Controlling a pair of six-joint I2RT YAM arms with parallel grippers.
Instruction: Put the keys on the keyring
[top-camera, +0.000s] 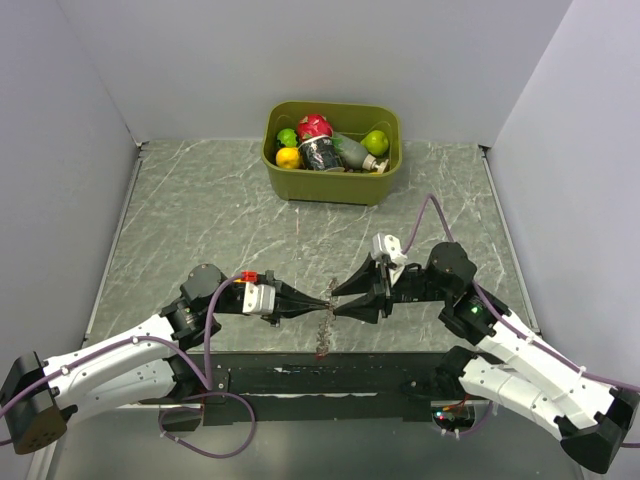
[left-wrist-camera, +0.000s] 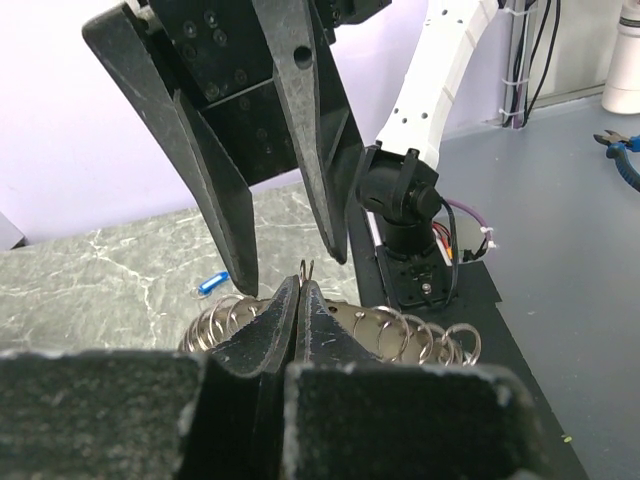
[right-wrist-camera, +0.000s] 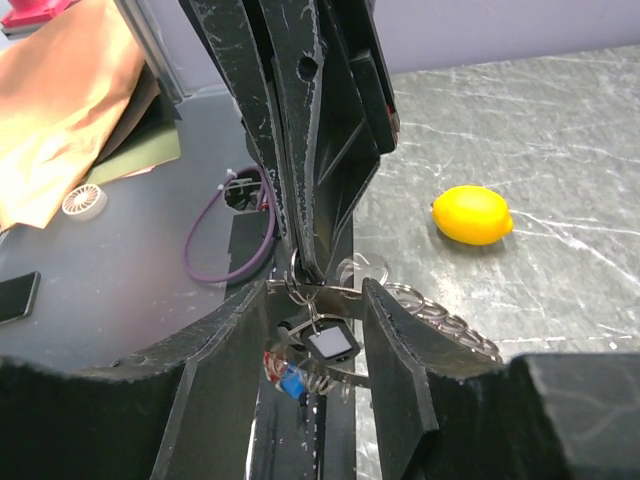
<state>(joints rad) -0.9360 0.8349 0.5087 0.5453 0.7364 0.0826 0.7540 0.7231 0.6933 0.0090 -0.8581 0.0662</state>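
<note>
The keyring (top-camera: 322, 335) hangs over the table's near edge from my left gripper (top-camera: 326, 302), which is shut on one small wire loop of its rim (left-wrist-camera: 308, 268). The left wrist view shows its flat grey plate and beaded rim (left-wrist-camera: 430, 340) just behind my left gripper (left-wrist-camera: 300, 288). My right gripper (right-wrist-camera: 315, 290) is open and straddles the keyring (right-wrist-camera: 440, 322) from the opposite side. Black (right-wrist-camera: 332, 343), blue (right-wrist-camera: 292, 382) and red (right-wrist-camera: 270, 365) keys hang between its fingers. A blue key (left-wrist-camera: 213, 282) lies on the table.
A yellow lemon (right-wrist-camera: 472, 214) rests on the marble table. An olive bin (top-camera: 335, 190) of fruit and other items stands at the back centre. A black strip (top-camera: 330, 375) runs along the near edge under the keyring.
</note>
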